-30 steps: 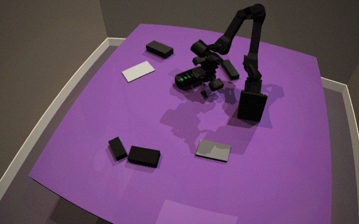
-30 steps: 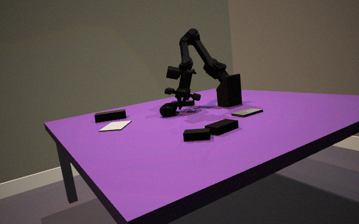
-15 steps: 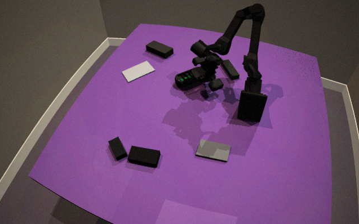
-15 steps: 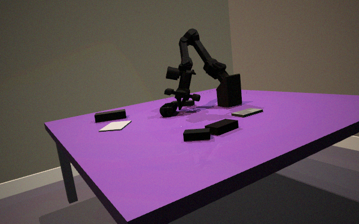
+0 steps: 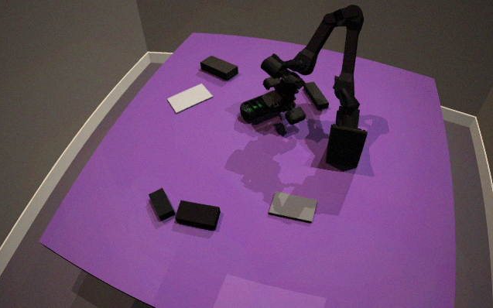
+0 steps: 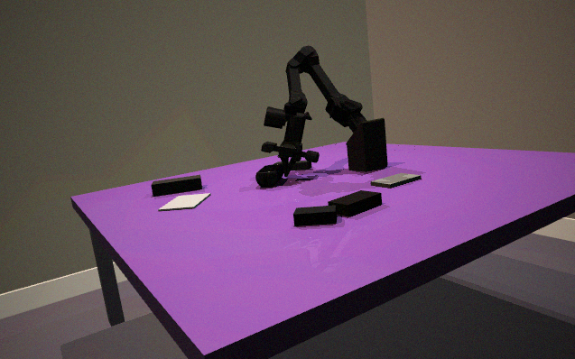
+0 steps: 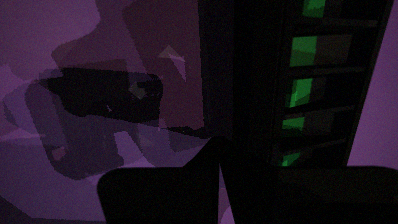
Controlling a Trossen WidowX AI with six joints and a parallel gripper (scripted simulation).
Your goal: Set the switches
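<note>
The dark grey controller unit [image 5: 252, 114] [image 6: 267, 178] [image 7: 252, 75] lies on the bench with its switch side showing. In the wrist view several rocker switches show green parts on the side nearer my fingers; pressed ends are too dark to tell. My gripper [image 5: 281, 116] [image 6: 286, 175] [image 7: 217, 141] is shut and empty, its tips low, close beside the unit's long side. Contact cannot be told. The finger bodies cover part of the unit in the wrist view. The underside label is hidden, and whether the base is fully flat is unclear.
A dark block [image 5: 219, 68] [image 6: 176, 185] and a white plate [image 5: 190, 98] [image 6: 185, 201] lie beyond the unit. Another dark block [image 5: 316, 95] is close behind the gripper. Two dark blocks [image 5: 161, 204] [image 5: 197, 215] and a grey plate [image 5: 293, 207] [image 6: 396, 180] lie farther off.
</note>
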